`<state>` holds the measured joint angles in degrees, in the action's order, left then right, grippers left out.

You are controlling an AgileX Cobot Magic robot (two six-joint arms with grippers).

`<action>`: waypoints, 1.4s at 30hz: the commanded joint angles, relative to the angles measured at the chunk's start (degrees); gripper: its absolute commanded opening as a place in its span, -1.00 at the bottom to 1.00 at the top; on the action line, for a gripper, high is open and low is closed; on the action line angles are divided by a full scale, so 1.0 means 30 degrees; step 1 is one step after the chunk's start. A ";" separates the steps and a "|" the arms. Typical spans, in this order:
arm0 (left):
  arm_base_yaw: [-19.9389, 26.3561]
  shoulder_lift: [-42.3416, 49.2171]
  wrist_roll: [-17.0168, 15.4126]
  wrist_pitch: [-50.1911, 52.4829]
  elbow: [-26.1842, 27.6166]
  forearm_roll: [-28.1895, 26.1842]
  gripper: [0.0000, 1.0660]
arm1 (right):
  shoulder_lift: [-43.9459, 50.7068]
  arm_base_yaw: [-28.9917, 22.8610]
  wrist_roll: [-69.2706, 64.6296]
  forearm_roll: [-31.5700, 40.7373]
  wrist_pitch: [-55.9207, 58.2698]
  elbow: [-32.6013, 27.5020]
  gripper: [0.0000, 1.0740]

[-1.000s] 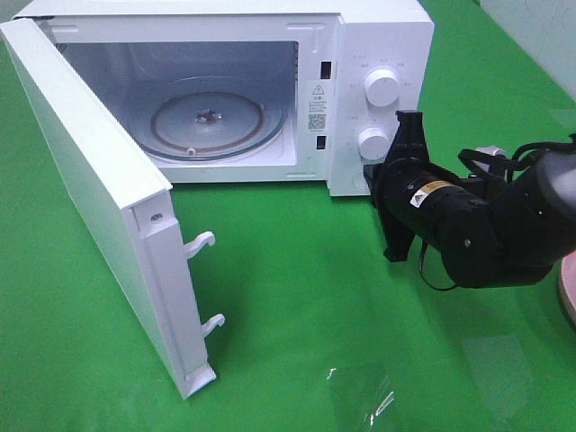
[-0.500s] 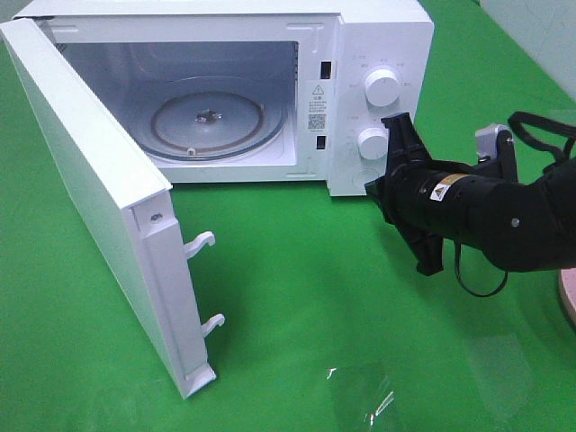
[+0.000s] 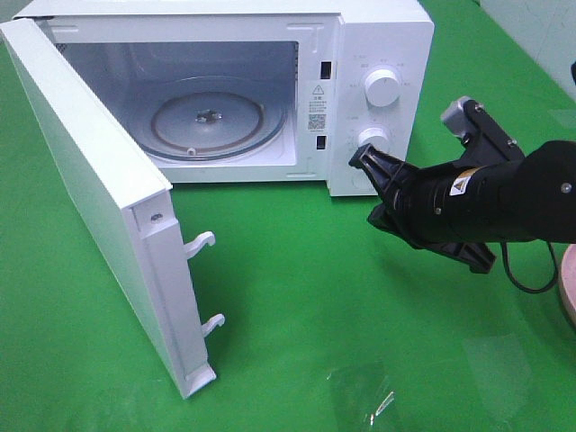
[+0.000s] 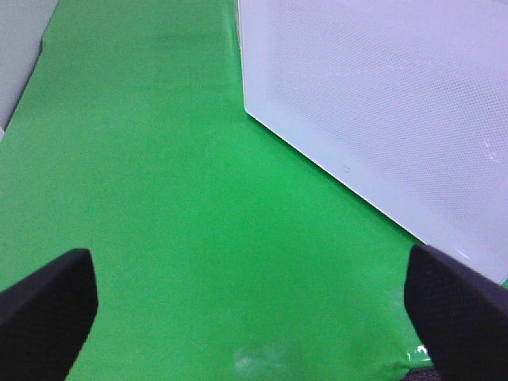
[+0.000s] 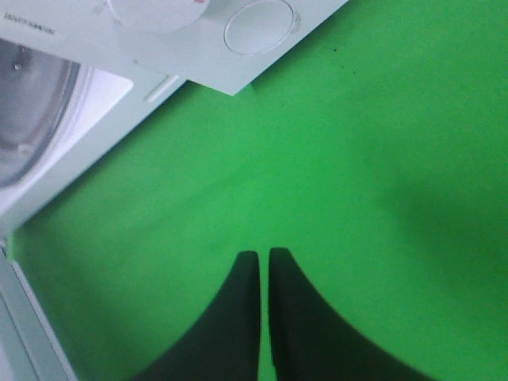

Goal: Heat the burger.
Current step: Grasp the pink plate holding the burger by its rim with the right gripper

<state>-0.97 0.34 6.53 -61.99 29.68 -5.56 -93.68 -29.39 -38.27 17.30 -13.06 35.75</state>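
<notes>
The burger is out of view in every frame. The white microwave [image 3: 378, 36] stands with its door [image 3: 90, 198] swung wide to the left, and the glass turntable [image 3: 211, 121] inside is bare. My right gripper [image 3: 373, 214] hovers low over the green cloth just in front of the control panel, below the lower knob [image 3: 373, 138]. In the right wrist view the right gripper [image 5: 263, 255] is shut, with only a hairline gap and nothing between the fingers. My left gripper [image 4: 254, 317] is open over bare green cloth beside the door's outer face [image 4: 381, 103].
The upper knob [image 3: 382, 87] and a round button [image 5: 258, 25] sit on the panel. The edge of a pink plate [image 3: 569, 283] shows at the far right. The door's latch hooks [image 3: 202, 243] stick out toward the middle.
The right arm has swung and rolled: its wrist rose to the right and the gripper fingers moved toward the front, away from the panel's lower knob. The left gripper has not changed.
</notes>
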 commanded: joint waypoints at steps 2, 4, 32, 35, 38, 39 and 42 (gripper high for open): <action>0.0000 0.0325 -0.0076 0.0210 -0.0038 -0.0095 0.83 | 0.0955 0.0038 0.3877 -0.0229 0.2922 0.0038 -0.91; 0.0000 0.0325 -0.0076 0.0210 -0.0038 -0.0095 0.83 | 0.1146 0.0038 0.4966 -0.0229 0.4049 0.0095 -0.91; 0.0000 0.0325 -0.0057 0.0210 -0.0038 -0.0095 0.83 | 0.3724 0.1814 0.8785 -0.8136 1.9805 0.4278 -0.69; 0.0000 0.0325 -0.0057 0.0210 -0.0038 -0.0095 0.83 | 0.4240 0.3075 0.9740 -0.8212 2.0531 0.4278 -0.66; 0.0000 0.0325 -0.0057 0.0210 -0.0038 -0.0095 0.83 | 0.4431 0.3667 1.0046 -0.8308 2.0684 0.4278 -0.65; 0.0000 0.0325 -0.0057 0.0210 -0.0038 -0.0095 0.83 | 0.4641 0.4278 1.0371 -0.8518 2.0837 0.4278 -0.61; 0.0000 0.0325 -0.0057 0.0210 -0.0038 -0.0095 0.83 | 0.4794 0.4813 1.0428 -0.8900 2.1085 0.4278 -0.55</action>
<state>-0.97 0.34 6.53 -61.99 29.68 -5.56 -79.70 -15.53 -7.85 -8.65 49.50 48.41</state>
